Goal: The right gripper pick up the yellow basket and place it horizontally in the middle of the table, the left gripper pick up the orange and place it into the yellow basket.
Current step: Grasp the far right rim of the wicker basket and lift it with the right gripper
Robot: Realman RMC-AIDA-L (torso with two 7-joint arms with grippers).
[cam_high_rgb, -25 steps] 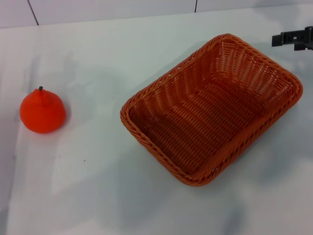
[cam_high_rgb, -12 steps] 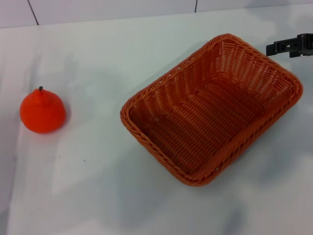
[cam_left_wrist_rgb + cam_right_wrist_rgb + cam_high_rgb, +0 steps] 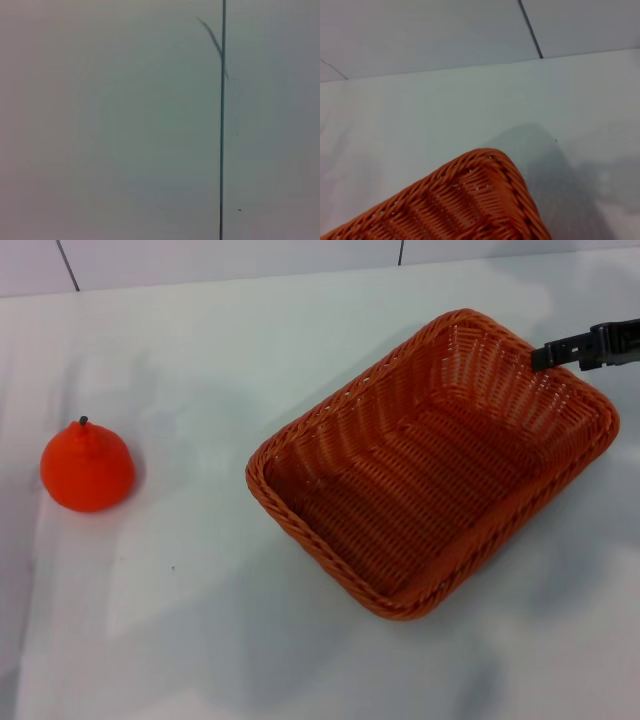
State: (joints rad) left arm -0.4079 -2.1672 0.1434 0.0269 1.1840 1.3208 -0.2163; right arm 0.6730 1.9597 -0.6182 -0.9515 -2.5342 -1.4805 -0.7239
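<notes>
One orange (image 3: 87, 468), head view only.

The orange (image 3: 87, 467) lies on the table (image 3: 200, 620), left of the yellow basket (image 3: 432, 462)

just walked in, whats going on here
The right pincer is at the far right corner of the yellow basket, which sits diagonally on the table, not lifted. The orange sits untouched off to the basket's left. The left pincer is out of sight.
</notes>
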